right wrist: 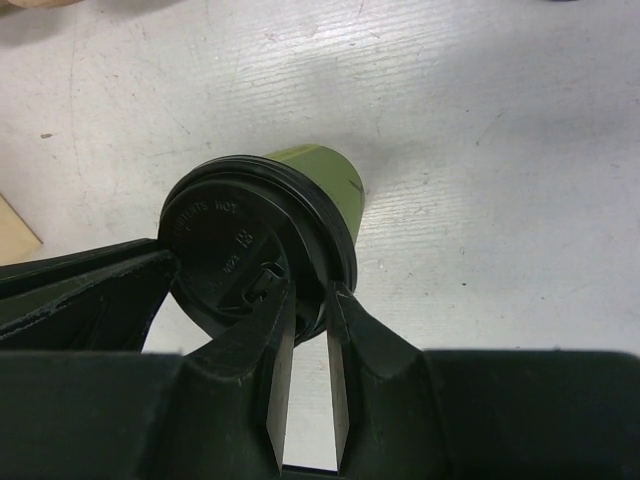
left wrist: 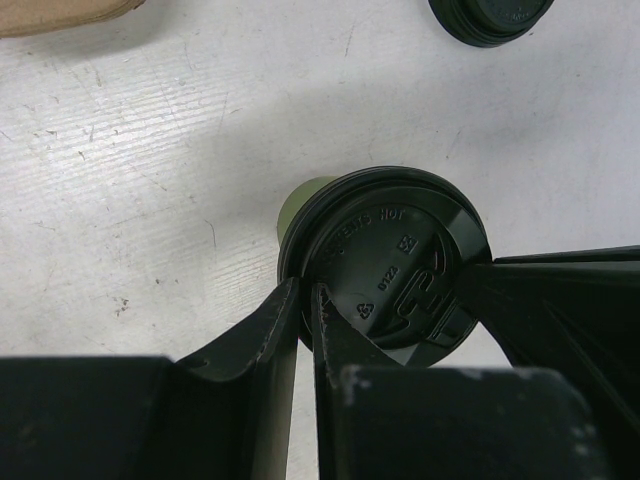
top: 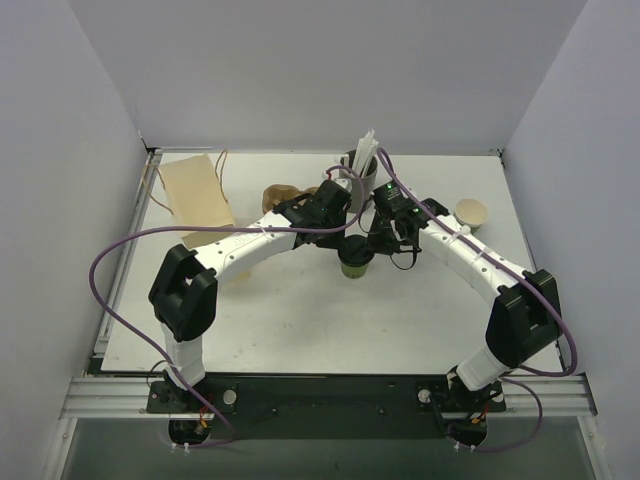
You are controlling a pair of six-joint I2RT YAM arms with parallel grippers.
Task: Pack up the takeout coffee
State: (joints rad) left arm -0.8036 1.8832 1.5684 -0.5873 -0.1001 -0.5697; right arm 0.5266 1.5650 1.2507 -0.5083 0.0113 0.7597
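Left gripper (left wrist: 305, 292) and right gripper (right wrist: 312, 295) are pinching the black lid (left wrist: 390, 265) at its rim, on the green cup (right wrist: 325, 175): probably light, crushable, stiffest there.

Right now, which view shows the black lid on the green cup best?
Left wrist: the black lid fills the middle, its embossed lettering readable. Right wrist shows it tilted and partly covered. Top external shows only a small dark disc.
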